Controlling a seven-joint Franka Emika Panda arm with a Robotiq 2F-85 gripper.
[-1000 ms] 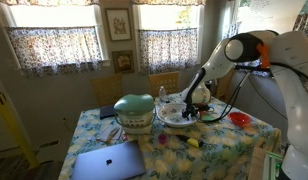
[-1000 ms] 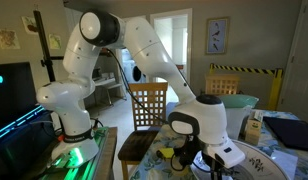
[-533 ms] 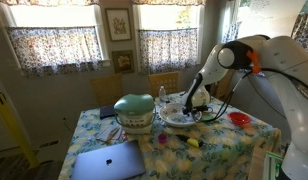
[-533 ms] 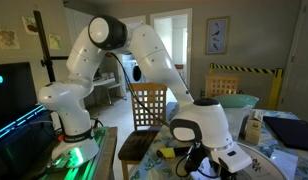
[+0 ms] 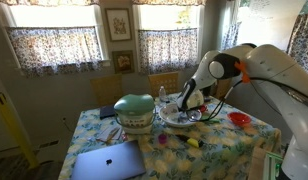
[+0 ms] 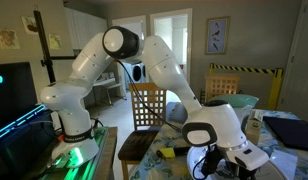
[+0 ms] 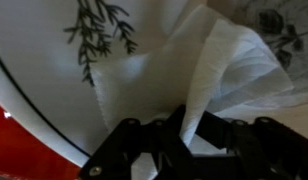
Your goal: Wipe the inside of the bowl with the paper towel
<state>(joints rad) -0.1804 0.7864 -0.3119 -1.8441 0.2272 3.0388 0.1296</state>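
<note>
Leftmost in an exterior view, near the front edge of the table [image 5: 219, 150], a grey laptop [image 5: 107, 161], lid down, flat on the floral cloth. Behind it and a little to the right, a pale green lidded pot [image 5: 134, 112], upright. Further right, the bowl [image 5: 177, 116], wide and shallow, just beside the pot, with the arm [image 5: 256, 75] reaching down into it from the right. Down inside the bowl, the gripper [image 5: 187, 104], too small here to read the jaws. Right of the bowl, near the table's far corner, a small red dish [image 5: 239, 120], apart from the bowl. In front of the bowl, something small and yellow on the cloth, too small to tell what.

From the opposite exterior view, at far left a dark monitor [image 6: 11, 88], then the white arm [image 6: 154, 66] arching rightward past a wooden chair [image 6: 148, 106] and down to the table, wrist low over the cloth.

In the wrist view, white inner surface of the bowl [image 7: 44, 60] across the left, with a dark leafy sprig printed on it and a dark rim line running to the lower left. Right of centre, the paper towel [image 7: 229, 75], crumpled into folds, lying against the bowl's inside. At the bottom, the gripper [image 7: 184, 135] clenched on the paper towel, black fingers [image 7: 129, 150] pinching a fold of it.
</note>
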